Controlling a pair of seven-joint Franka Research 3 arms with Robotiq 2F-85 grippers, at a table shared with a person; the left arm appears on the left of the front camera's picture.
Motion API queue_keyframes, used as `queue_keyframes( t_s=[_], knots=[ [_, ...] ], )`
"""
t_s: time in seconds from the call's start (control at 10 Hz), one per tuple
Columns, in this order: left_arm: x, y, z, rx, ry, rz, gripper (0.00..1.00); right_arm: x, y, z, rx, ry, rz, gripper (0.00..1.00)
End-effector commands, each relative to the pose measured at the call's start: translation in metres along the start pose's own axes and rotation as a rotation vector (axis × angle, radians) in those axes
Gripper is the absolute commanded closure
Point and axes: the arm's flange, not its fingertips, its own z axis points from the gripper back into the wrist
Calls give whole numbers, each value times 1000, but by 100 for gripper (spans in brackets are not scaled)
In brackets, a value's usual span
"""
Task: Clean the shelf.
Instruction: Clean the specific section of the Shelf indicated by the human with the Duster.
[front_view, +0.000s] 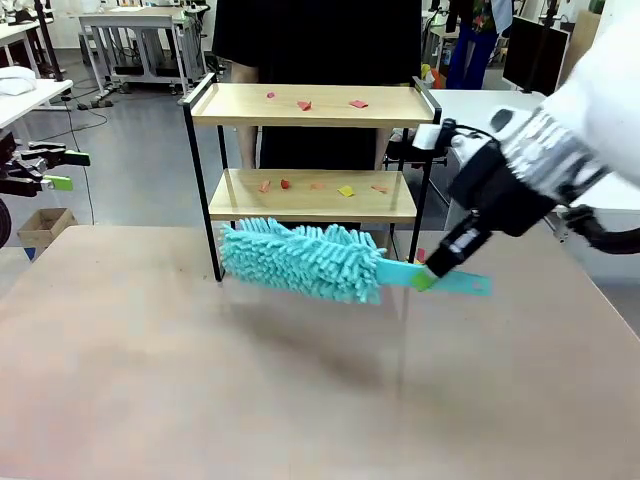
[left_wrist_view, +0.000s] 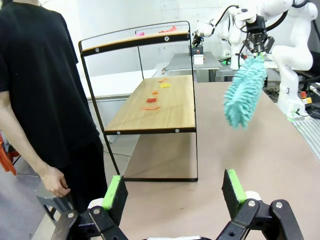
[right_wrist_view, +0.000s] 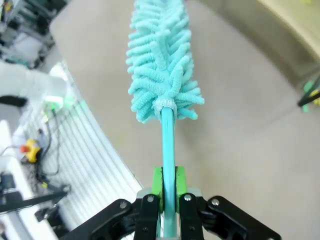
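Wooden boards, two of them, sit in the thin black frame of the shelf (front_view: 310, 105), which stands at the far side of the table (front_view: 300, 400) beside a person (left_wrist_view: 40, 75). Three small paper scraps (front_view: 304, 104) lie on the upper board and about five, red, orange and yellow, on the lower one. One fluffy turquoise duster (front_view: 300, 260) is pinched by its flat handle in the right gripper (front_view: 425, 280) above the table, while the left gripper (left_wrist_view: 175, 187) has its two green pads spread wide, holding nothing.
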Motion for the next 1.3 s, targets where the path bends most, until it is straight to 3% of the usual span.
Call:
queue_keyframes(
  t_s=[0.0,0.6,0.8,0.9,1.2],
  knots=[
    [3,-2,1,1,1,-2,0,-99,10,8,-5,50,5,87],
    [3,-2,1,1,1,-2,0,-165,10,80,-145,383,-43,87],
    [3,-2,1,1,1,-2,0,-166,8,77,-149,378,-30,87],
    [3,-2,1,1,1,-2,0,-142,14,108,-145,383,-76,87],
    [3,-2,1,1,1,-2,0,-142,14,108,-145,383,-76,87]
  ],
)
